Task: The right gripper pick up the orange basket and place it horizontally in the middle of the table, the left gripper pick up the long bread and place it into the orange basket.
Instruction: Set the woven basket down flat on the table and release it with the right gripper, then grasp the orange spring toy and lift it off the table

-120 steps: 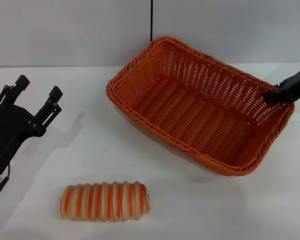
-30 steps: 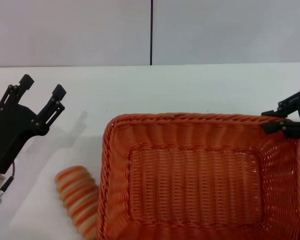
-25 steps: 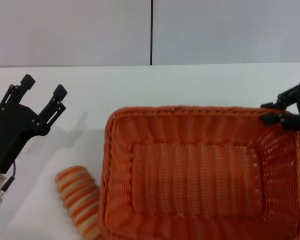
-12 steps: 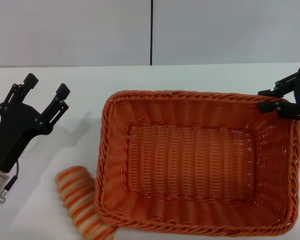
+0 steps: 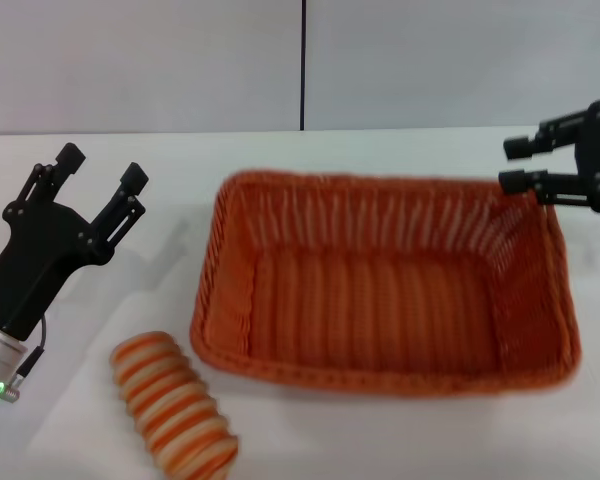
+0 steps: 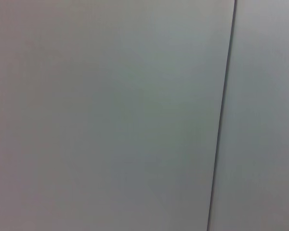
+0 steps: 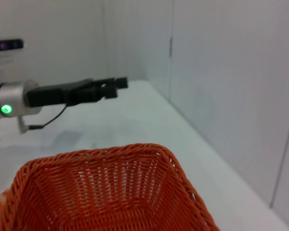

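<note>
The orange basket [image 5: 380, 300] lies lengthwise across the middle of the white table [image 5: 280, 160], mouth up; the right wrist view shows its left end [image 7: 106, 192]. My right gripper [image 5: 517, 165] hovers open at the basket's far right corner, its lower finger close to the rim and nothing between the fingers. The long bread [image 5: 175, 420], striped orange and cream, lies at the front left, just clear of the basket's left end. My left gripper [image 5: 102, 167] stands open at the far left, behind the bread, and shows far off in the right wrist view [image 7: 111, 86].
A grey wall [image 5: 140, 60] with a dark vertical seam [image 5: 303, 65] closes the table's far edge. The left wrist view holds only that wall [image 6: 111, 115] and seam. Bare tabletop lies behind the basket and between it and the left gripper.
The basket has come down from its raised, tilted pose and lies flat farther back. My right gripper has let go of its rim and lifted off. The left gripper has edged right.
</note>
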